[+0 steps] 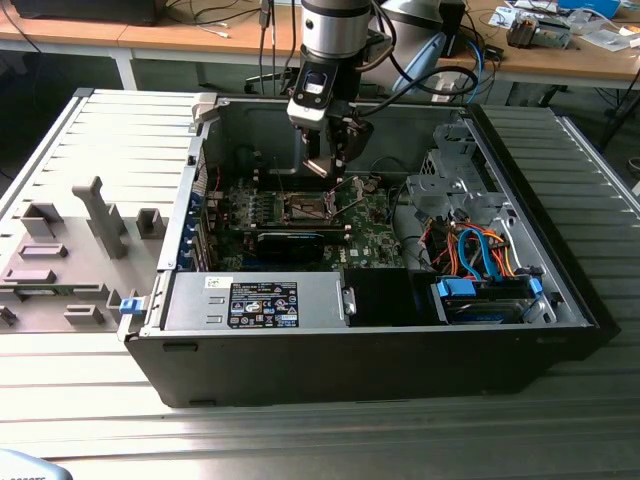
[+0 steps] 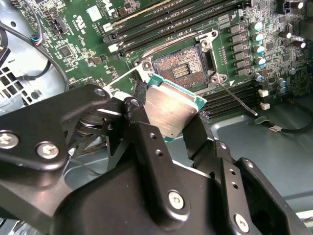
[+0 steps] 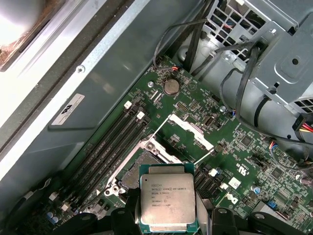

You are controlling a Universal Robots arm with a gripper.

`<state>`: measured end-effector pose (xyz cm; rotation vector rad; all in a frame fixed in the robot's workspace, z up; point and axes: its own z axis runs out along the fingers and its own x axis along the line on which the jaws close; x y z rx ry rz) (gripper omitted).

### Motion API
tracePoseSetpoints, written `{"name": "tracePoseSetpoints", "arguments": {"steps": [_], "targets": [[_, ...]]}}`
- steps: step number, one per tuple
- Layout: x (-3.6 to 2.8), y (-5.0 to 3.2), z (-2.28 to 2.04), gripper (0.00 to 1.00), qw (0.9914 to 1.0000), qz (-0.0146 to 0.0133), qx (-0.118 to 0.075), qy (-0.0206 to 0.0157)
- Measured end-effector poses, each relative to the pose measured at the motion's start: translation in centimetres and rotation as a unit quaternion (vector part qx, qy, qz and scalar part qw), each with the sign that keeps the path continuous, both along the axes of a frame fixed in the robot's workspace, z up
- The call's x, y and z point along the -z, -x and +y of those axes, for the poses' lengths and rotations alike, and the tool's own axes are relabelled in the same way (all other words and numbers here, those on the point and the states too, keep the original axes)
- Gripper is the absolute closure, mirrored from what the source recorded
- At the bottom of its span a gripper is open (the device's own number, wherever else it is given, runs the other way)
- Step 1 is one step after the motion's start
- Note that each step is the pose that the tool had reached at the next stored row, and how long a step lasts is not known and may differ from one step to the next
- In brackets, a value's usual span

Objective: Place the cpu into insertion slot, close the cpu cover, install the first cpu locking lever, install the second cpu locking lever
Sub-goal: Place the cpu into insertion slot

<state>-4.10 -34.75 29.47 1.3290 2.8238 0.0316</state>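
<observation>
The cpu [image 2: 172, 110] hangs just above the slot [image 2: 182, 68], clear of it and not yet seated. The jaws are clamped on it by two opposite edges. Its dull metal top faces up toward the wrist, so its contact side looks down at the board [image 2: 83, 29]. It is close to square and has no real long axis to go by; what counts is how its edges lie. In both wrist views those edges look turned against the slot's rim rather than parallel to it, and in the second wrist view it seems slightly tilted.

The step in hand is the seating, and it looks near its start. To do it well, I judge the chip must be squared with the rim and levelled. Its notched edges should match the slot's keys, and it should then go straight down with no sideways push, since the bare contacts in the slot would bend easily. The release should come only when it lies flat inside the rim.

Beside the slot the cover [image 3: 190, 129] stands open, leaving the opening free. A thin lever [image 2: 238, 99] sticks out loose from one corner of the slot. Around the slot lies the case [image 1: 350, 370], resting on the ridged table [image 1: 300, 440].
</observation>
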Motion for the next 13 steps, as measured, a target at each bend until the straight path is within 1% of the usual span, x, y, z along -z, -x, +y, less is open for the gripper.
{"name": "tracePoseSetpoints", "arguments": {"steps": [13], "targets": [[0.11, 0.00, 0.00, 0.45, 0.99999, 0.0000, 0.005, 0.0000]]}}
